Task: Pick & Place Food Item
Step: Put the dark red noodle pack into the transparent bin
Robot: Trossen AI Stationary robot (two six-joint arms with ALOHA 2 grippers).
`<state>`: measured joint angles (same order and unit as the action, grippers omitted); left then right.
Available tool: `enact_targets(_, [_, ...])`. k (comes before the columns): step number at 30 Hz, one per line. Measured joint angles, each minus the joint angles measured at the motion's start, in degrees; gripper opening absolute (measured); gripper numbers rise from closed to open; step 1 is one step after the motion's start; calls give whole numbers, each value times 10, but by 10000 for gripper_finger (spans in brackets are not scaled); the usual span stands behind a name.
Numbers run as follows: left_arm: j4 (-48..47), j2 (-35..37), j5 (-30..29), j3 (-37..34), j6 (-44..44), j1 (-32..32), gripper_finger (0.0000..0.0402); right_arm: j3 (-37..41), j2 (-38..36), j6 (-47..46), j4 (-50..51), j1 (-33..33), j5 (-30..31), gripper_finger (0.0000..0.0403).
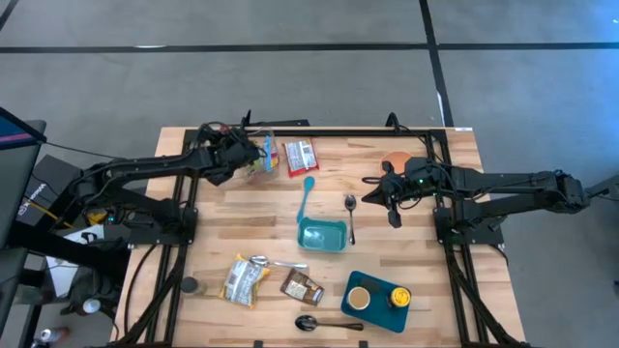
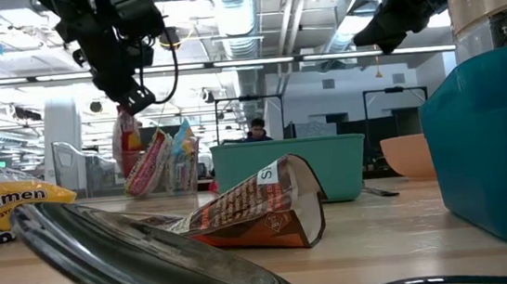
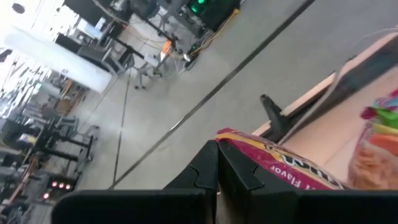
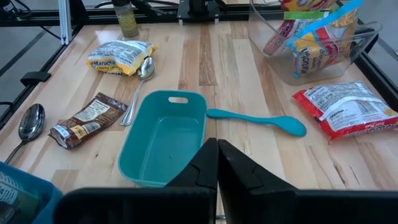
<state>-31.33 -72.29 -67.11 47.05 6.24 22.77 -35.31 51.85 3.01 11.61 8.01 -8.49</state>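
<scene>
At the table's far left a clear plastic tub (image 1: 259,164) holds several snack packets. My left gripper (image 2: 135,99) hangs just above it, shut on a red and white snack packet (image 2: 129,143). Beside the tub a red packet (image 1: 300,155) lies flat on the table. Mid-table sits a teal container (image 1: 321,233) with a teal spoon (image 1: 308,193) beyond it. Right of centre my right gripper (image 1: 371,184) hovers above the table, shut on nothing, pointing toward the teal container (image 4: 165,137). My left gripper pinches the snack packet by its top edge (image 3: 245,146) between its two shut fingers. The fingers slant down from the table's left side. The packet hangs below them, its lower end (image 2: 136,177) down among the other packets in the tub.
Along the near edge lie a yellow ramen packet (image 1: 244,278), a brown packet (image 1: 302,287), metal spoons (image 1: 308,323) and a blue tray (image 1: 360,315) with jars. A small bottle (image 1: 189,286) stands near left. An orange bowl (image 1: 397,161) sits under the right arm.
</scene>
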Motion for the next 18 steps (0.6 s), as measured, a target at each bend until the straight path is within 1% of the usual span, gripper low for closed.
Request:
enact_targets(2, [2, 0, 1, 0, 0, 4, 0, 0, 0, 0, 0, 0, 0, 0])
enact_targets(5, [8, 0, 25, 0, -1, 5, 0, 0, 0, 0, 0, 0, 0, 0])
enact_targets(7, [7, 0, 31, 0, -5, 5, 0, 0, 0, 0, 0, 0, 0, 0])
enact_targets(18, [7, 0, 114, 0, -77, 1, 0, 0, 0, -5, 1, 0, 0, 0])
